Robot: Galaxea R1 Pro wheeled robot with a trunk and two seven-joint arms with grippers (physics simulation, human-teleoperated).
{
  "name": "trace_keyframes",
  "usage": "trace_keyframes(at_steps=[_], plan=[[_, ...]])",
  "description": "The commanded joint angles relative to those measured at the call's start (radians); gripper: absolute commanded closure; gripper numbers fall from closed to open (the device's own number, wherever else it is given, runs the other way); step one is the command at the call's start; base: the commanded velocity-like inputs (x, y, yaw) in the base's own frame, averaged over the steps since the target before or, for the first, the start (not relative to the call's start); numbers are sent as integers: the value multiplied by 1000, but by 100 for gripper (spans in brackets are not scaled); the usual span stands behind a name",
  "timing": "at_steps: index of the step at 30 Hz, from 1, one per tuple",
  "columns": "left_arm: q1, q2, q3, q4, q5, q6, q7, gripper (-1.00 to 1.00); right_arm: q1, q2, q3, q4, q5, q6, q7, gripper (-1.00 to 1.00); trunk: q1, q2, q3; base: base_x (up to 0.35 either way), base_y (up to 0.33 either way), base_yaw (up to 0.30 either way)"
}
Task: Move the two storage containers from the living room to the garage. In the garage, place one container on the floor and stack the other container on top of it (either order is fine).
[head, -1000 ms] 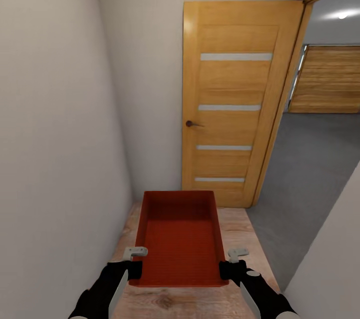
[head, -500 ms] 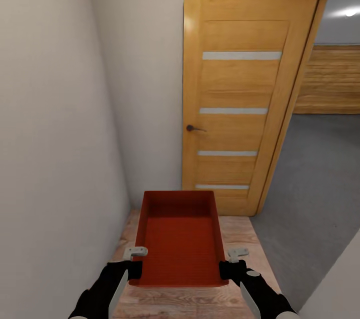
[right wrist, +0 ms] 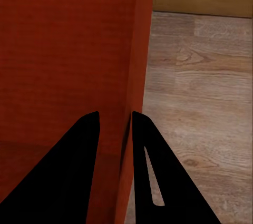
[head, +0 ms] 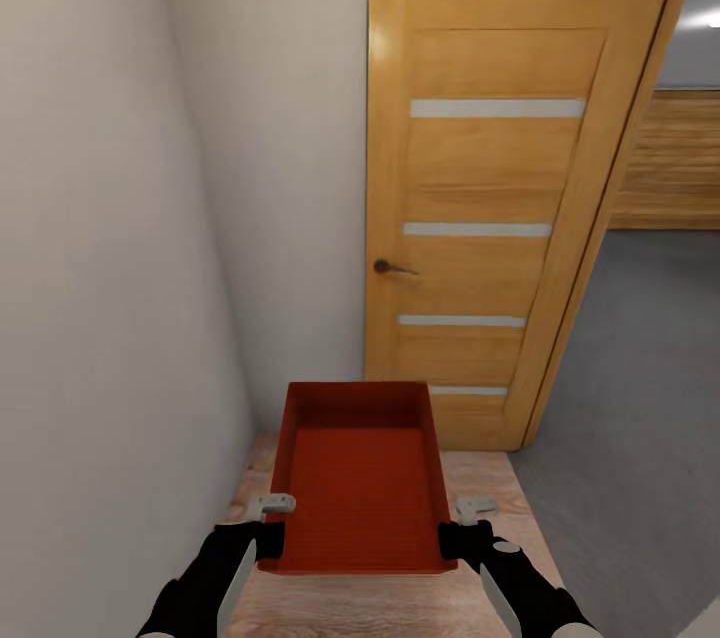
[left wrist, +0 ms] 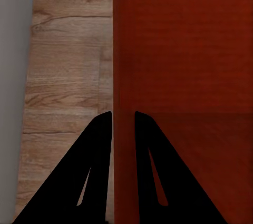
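Left gripper [head: 272, 518] and right gripper [head: 468, 521] carry red-orange storage container [head: 360, 478] above wood-plank floor [head: 480, 478], facing open door [head: 480, 208] | left wrist: fingers [left wrist: 100, 145] straddle, clamp side wall | right wrist: fingers [right wrist: 87, 145] likewise | step: transport; next: steer right onto garage concrete floor [head: 640, 398].

Head high; wrists close on container [head: 360, 478].

storage container [head: 360, 483] | red-orange open bin, ribbed bottom, level, empty | we hold it off the wood planks | dark grey floor [head: 640, 418] through the doorway at right
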Motion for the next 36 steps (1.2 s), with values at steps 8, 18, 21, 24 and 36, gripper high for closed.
trace_keyframes(at_steps=[8,18,21,24,36], plan=[[-1,4,3,-22,-47,7,20,100,0,-1,25,1,14,7,1,100,1,-2,-2,327,0,0],[-2,4,3,-22,-47,7,20,100,0,-1,25,1,14,7,1,100,1,-2,-2,327,0,0],[-1,4,3,-22,-47,7,20,100,0,-1,25,1,14,6,1,100,1,-2,-2,327,0,0],[-2,4,3,-22,-47,7,20,100,0,-1,25,1,14,6,1,100,1,-2,-2,327,0,0],[-1,4,3,-22,-46,8,17,100,0,-1,27,1,14,7,1,100,1,-2,-2,123,0,-129]])
